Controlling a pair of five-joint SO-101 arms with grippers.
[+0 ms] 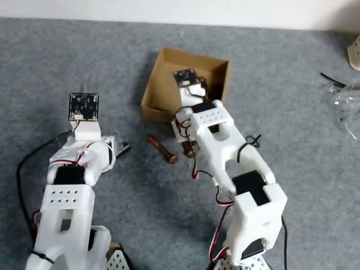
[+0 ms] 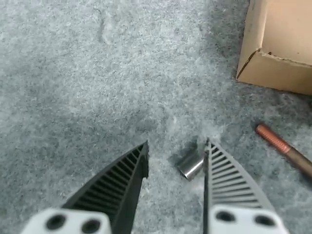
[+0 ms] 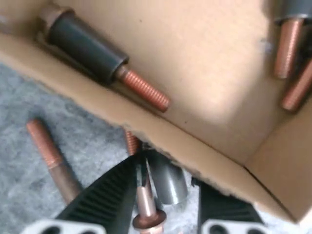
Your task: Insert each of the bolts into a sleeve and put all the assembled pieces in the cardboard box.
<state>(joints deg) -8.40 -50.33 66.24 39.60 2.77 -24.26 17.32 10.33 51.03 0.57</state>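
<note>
Carpet, high view: grey carpet (image 1: 292,169) covers the table, and a pale wall strip (image 1: 225,11) runs along the far edge.
Box, high view: the cardboard box (image 1: 151,93) sits open at mid-table, ahead of both arms.
Left arm, high view: the left arm (image 1: 67,191) is folded forward with its wrist bent down, well apart from the box.
Right arm, high view: the right arm (image 1: 225,140) is stretched out to the box's near wall, with its wrist above the rim.
Open room, high view: a loose bolt (image 1: 162,149) lies on the carpet between the arms. Clear plastic bits (image 1: 343,98) lie far out beyond the right arm, with bare carpet between.
Left wrist view: the left gripper (image 2: 176,143) is partly open just above the carpet. A short grey sleeve (image 2: 190,164) shows in the gap, on the carpet below the fingers. The loose bolt (image 2: 285,148) and the box corner (image 2: 273,68) lie beyond, apart from it.
Right wrist view: the right gripper (image 3: 166,170) hangs just outside the box wall (image 3: 195,146). A second bolt (image 3: 145,197) and a second sleeve (image 3: 170,187) lie side by side at it. It does not clamp them yet.
Box contents, right wrist view: an assembled piece (image 3: 87,41), a bolt in a dark sleeve, lies along the wall. More threaded shanks (image 3: 286,48) show at the opposite corner.
</note>
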